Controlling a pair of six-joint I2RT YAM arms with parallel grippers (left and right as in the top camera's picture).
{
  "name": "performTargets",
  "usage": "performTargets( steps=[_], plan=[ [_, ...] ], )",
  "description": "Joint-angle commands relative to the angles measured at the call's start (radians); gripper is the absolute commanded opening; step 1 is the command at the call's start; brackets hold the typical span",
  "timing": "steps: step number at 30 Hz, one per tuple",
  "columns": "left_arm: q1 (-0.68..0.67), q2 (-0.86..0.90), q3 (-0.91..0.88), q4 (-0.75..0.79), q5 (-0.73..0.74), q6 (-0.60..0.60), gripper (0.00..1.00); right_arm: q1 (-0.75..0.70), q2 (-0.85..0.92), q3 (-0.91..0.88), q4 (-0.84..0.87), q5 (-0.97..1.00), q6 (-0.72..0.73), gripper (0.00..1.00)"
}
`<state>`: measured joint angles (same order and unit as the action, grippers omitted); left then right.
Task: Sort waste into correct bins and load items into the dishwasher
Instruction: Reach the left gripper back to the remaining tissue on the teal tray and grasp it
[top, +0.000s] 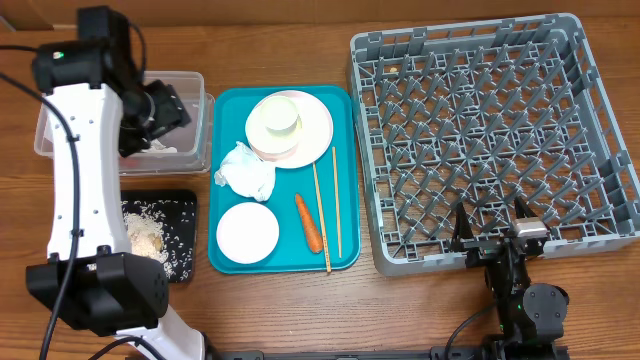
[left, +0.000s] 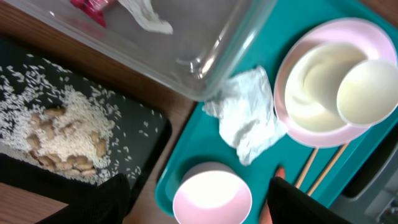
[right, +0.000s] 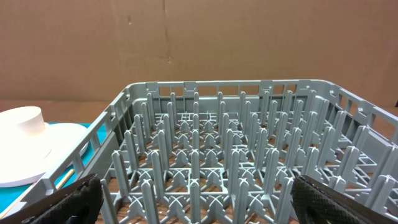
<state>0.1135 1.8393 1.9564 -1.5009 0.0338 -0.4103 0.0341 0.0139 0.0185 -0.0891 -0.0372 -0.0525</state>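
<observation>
The left hand (top: 168, 108) stands wide open and empty over the clear tub (top: 195, 88), with a red wrapper (left: 90, 6) and a white tissue (left: 146, 17) lying in it. The right hand (right: 199, 202) gapes fully open and empty, with the grey rack (right: 205, 124) just ahead
</observation>
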Motion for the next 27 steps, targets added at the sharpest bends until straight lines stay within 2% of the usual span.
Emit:
performTargets(
  steps=[1, 7, 16, 27],
  plan=[
    [-0.060, -0.001, -0.055, -0.010, -0.016, 0.022, 0.73, -0.003, -0.009, -0.011, 0.008, -0.002, -0.001, 1.00],
    [-0.145, 0.000, -0.188, 0.038, -0.034, 0.023, 0.73, -0.003, -0.009, -0.011, 0.008, -0.002, -0.001, 1.00],
    [-0.258, 0.001, -0.399, 0.204, -0.034, 0.046, 0.72, -0.003, -0.009, -0.011, 0.008, -0.002, 0.000, 1.00],
    [-0.358, 0.003, -0.567, 0.405, -0.071, 0.187, 0.69, -0.003, -0.009, -0.011, 0.008, -0.002, -0.001, 1.00]
  ],
)
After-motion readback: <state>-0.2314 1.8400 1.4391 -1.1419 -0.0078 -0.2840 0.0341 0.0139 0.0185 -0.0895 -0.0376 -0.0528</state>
